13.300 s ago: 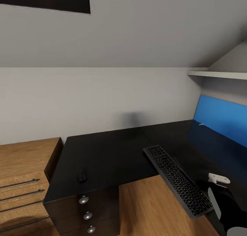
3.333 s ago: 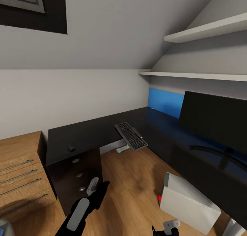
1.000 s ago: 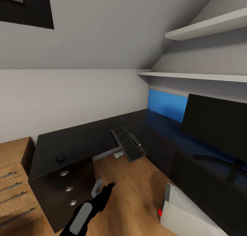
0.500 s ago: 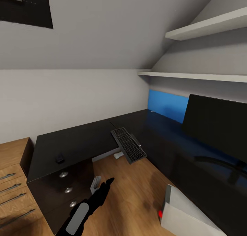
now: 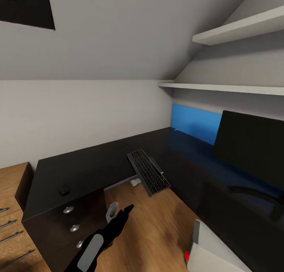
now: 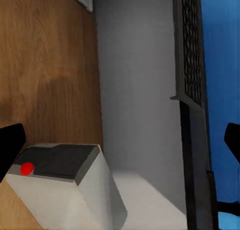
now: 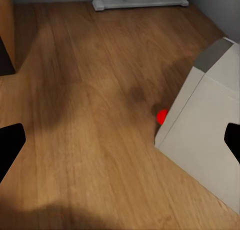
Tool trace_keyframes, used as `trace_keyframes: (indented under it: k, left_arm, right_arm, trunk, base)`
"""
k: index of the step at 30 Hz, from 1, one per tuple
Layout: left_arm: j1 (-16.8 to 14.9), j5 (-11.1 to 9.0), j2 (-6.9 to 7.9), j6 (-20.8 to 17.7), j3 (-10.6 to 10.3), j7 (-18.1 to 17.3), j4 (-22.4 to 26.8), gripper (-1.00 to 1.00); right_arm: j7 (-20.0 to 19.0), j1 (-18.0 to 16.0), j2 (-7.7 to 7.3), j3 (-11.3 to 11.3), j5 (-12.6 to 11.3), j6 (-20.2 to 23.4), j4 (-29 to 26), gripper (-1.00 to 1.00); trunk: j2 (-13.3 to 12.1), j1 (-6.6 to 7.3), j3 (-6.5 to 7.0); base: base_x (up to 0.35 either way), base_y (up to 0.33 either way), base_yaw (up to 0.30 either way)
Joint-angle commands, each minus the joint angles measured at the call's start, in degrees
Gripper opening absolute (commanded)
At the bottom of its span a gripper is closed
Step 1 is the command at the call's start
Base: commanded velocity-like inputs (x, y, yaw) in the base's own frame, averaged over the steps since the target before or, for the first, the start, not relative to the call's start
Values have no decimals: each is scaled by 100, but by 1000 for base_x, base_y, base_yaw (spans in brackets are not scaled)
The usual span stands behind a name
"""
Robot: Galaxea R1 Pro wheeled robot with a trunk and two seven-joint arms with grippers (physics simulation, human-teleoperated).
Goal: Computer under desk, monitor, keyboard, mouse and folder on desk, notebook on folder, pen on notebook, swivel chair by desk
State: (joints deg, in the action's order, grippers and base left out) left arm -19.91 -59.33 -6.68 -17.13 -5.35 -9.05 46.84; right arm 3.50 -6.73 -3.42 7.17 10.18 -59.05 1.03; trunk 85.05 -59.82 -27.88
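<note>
Black desk (image 5: 98,161) bearing keyboard (image 5: 148,171), computer (image 7: 210,115) on floor (both jaws apart)

monitor (image 5: 252,145) and computer (image 5: 213,252) edge-cropped

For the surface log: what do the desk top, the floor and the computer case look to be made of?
The desk top looks like glossy black lacquer or laminate: it mirrors the blue panel. The floor looks like warm satin-finish wood planks with visible grain. The computer case seems matte light grey painted metal or plastic, with a red button.
</note>
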Motion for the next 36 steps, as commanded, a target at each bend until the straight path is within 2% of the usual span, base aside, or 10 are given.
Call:
trace_keyframes:
  k: [1,27,31,36]
  left_arm:
    - [-1,-41,0,-27,3,-27,1,100]
    - [-3,-44,0,-33,-5,-106,-2,100]
    - [-2,-44,0,-30,-2,-106,-5,100]
    - [-3,-41,3,-28,-1,-106,-8,100]
  right_arm:
    - [37,-6,0,39,10,-18,11,100]
    - [51,0,4,34,2,41,11,100]
    - [52,68,-43,27,2,37,11,100]
    - [47,271,-204,27,2,31,17,100]
  trunk:
    - [3,-1,-6]
    - [3,-1,-6]
    - [3,-1,-6]
    - [3,-1,-6]
  base:
    - [84,0,0]
    - [95,0,0]
    - [5,0,0]
    - [1,0,0]
